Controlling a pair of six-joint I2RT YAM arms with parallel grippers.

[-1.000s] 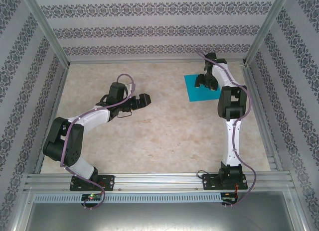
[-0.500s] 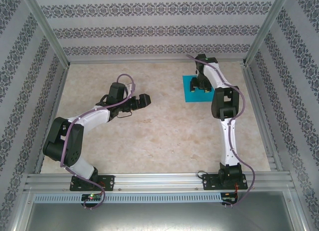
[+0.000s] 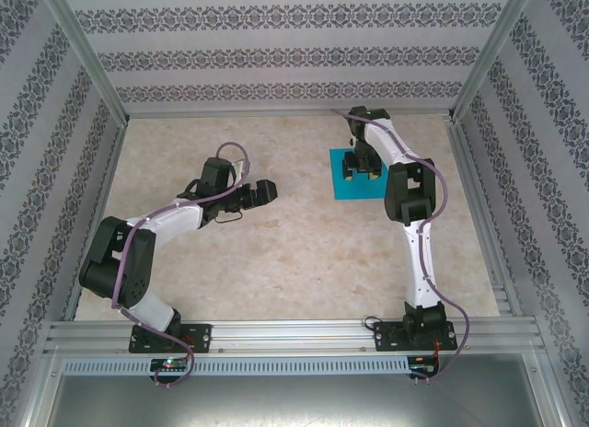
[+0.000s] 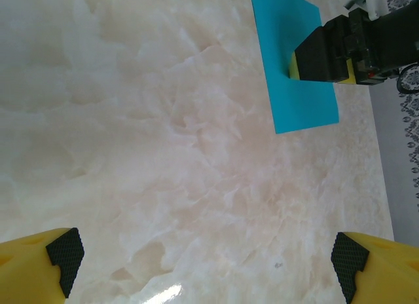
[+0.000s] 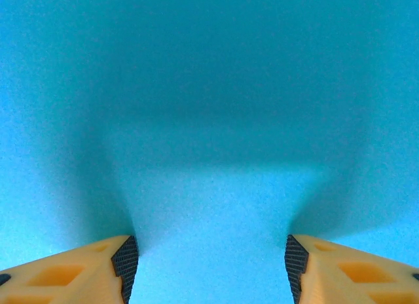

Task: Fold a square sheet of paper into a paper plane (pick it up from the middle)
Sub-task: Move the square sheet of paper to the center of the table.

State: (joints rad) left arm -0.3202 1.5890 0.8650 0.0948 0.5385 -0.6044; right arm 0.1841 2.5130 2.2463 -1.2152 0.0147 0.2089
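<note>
The pale surface [image 3: 294, 252] bears the square sheet of paper [image 3: 345, 190], probably flimsy, under parted right jaws, best pinched mid-sheet; left jaws gape empty.

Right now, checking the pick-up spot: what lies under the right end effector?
Under the right end effector: the thin cyan-blue square sheet of paper, flat on the pale marbled tabletop. The fingertips cover the paper beneath them, so contact is unclear.

The square sheet of paper [image 3: 342, 186] lies flat on the bench [image 3: 304, 252], toward its far right. The right gripper [image 3: 361, 169] stands upon the sheet, and the left gripper [image 3: 267, 190] hangs well apart to its left.
</note>
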